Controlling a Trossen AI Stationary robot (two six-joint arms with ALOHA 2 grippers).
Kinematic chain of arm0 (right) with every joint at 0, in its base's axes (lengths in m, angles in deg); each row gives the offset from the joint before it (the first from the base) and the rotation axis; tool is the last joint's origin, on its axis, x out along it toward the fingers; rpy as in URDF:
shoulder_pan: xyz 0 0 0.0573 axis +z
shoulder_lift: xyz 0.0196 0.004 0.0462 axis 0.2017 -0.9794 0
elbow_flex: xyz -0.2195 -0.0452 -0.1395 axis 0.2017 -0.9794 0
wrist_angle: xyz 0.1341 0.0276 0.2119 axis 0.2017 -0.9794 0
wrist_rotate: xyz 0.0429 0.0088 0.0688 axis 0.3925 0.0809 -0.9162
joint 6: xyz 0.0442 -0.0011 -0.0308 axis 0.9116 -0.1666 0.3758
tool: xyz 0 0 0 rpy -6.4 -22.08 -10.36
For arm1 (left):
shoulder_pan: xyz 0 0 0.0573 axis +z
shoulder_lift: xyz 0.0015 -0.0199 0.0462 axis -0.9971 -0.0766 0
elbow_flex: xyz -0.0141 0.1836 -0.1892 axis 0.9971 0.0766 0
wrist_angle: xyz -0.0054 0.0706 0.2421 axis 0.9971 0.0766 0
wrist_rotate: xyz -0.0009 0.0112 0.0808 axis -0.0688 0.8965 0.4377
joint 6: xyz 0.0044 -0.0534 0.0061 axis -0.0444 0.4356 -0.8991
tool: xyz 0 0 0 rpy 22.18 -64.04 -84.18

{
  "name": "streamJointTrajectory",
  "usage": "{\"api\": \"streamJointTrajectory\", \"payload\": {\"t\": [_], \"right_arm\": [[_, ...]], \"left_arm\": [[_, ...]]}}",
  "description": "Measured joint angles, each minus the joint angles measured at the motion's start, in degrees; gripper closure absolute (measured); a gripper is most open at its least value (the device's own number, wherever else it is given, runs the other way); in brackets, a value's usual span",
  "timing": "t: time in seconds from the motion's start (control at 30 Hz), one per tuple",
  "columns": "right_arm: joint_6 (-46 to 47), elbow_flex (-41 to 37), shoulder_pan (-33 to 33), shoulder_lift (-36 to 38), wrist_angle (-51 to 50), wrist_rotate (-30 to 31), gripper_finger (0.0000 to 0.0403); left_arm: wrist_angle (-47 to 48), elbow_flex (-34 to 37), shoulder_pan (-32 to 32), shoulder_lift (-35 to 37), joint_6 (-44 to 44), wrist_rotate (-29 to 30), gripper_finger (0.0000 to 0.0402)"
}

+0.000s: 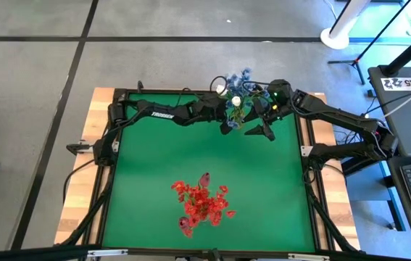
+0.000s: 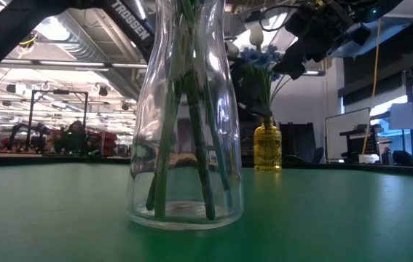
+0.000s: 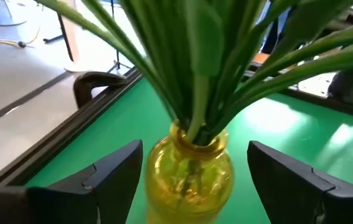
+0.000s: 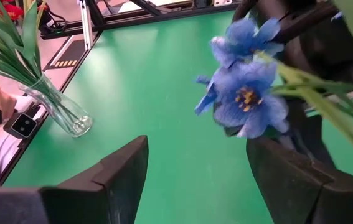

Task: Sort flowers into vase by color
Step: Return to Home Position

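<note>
Left pincer [image 3: 195, 149] is spread, clear of the yellow vase [image 3: 188, 177] just ahead at the desk's [image 1: 147, 181] far edge. The right pincer [image 4: 196, 142] hangs spread and empty beside its blue flowers [image 4: 244, 99]. Red flowers [image 1: 201, 203] fill the glass vase [image 2: 184, 145] near the front edge. They look light and bendy: pinch low on the stalk.

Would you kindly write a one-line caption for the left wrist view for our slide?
Left gripper, jaws open, faces the yellow vase of green stems on the green table.
</note>
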Motion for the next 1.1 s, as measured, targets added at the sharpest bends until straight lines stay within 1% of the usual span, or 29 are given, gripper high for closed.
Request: {"api": "streamJointTrajectory", "payload": {"t": [0.3, 0.43, 0.57, 0.7, 0.77, 0.87, 1.1], "right_arm": [[0.0, 0.0, 0.0, 0.0, 1.2, -0.6, 0.0132], [0.0, 0.0, 0.0, 0.0, 1.3, -0.6, 0.0132], [0.0, 0.0, 0.0, 0.0, 1.4, -1.0, 0.0132], [0.0, 0.0, 0.0, 0.0, 1.4, -1.0, 0.0132], [0.0, 0.0, 0.0, 0.0, 1.4, -1.0, 0.0132], [0.0, 0.0, 0.0, 0.0, 1.4, -1.0, 0.0132], [0.8, 0.0, 0.0, 0.0, 1.5, -1.0, 0.0132]], "left_arm": [[-8.1, 0.1, -1.1, -0.7, 0.8, 0.5, 0.0117], [-9.3, 0.1, -1.1, -0.7, 0.9, 0.8, 0.0118], [-9.5, 0.1, -1.1, -0.7, 1.2, 4.7, 0.0118], [-9.8, 0.1, -1.1, -0.7, 1.3, 6.4, 0.0131], [-9.8, 0.1, -1.2, -0.7, 1.6, 7.4, 0.0149], [-9.8, 0.1, -1.5, -0.7, 2.8, 8.7, 0.0191], [-9.8, 0.1, -2.5, -0.7, 2.8, 9.6, 0.0325]]}}
